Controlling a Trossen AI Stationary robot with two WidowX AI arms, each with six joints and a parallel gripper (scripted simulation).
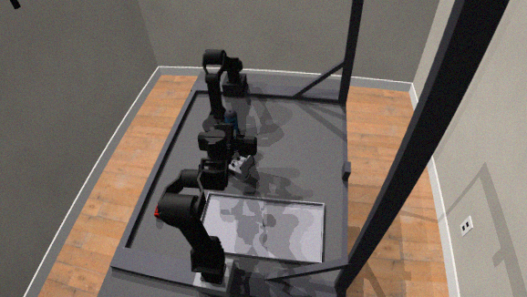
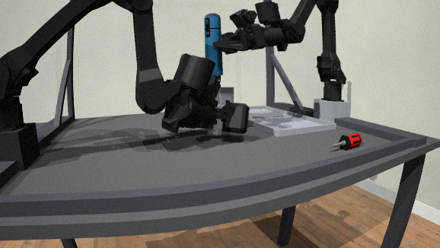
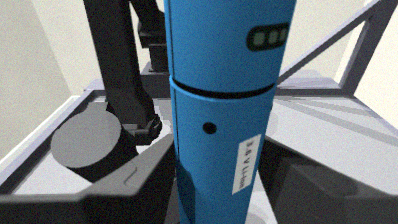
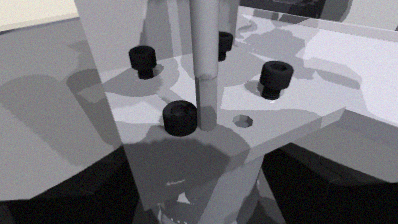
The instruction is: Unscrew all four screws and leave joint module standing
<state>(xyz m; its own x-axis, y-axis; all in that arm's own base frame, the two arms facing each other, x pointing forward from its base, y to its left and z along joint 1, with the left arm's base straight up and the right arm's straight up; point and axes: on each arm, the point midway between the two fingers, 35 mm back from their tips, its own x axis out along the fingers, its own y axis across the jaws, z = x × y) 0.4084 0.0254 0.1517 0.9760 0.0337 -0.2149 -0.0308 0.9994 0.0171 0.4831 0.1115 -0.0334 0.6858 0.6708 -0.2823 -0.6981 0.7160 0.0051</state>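
The joint module (image 1: 246,173) (image 2: 217,128) (image 4: 231,185) is at the middle of the work area, just beyond the end of the tray (image 1: 322,227) (image 2: 304,131). The bracket (image 1: 237,165) (image 4: 280,131) is on top, its flat plate extending over the module.

Right gripper (image 1: 235,156) (image 2: 219,116) (image 4: 206,150): low over the table (image 1: 301,155) (image 2: 152,167), fingers partly parted and clamped on the joint module, one on either side, below the plate. Whether the module's foot bears fully on the table cannot be determined.

Left gripper (image 1: 232,129) (image 2: 218,45) (image 3: 220,142): clamped on the blue barrel of the electric screwdriver (image 1: 231,119) (image 2: 213,40) (image 3: 222,110), which is held upright, bit down, above the right gripper.

Screws: four noted at the plate. The front screw (image 4: 180,118) sits low, with no shank exposed. The left rear screw (image 4: 143,60), the far screw (image 4: 225,44) and the right screw (image 4: 276,77) have heads raised off the plate, shank visible under each. The bit (image 4: 207,102) points down just beside the front screw's head, outside its socket, between that head and an open hole (image 4: 243,121). Contact between tip and plate cannot be confirmed.

A red-handled screwdriver (image 1: 156,211) (image 2: 352,141) lies on the table near its edge, well apart from the module.
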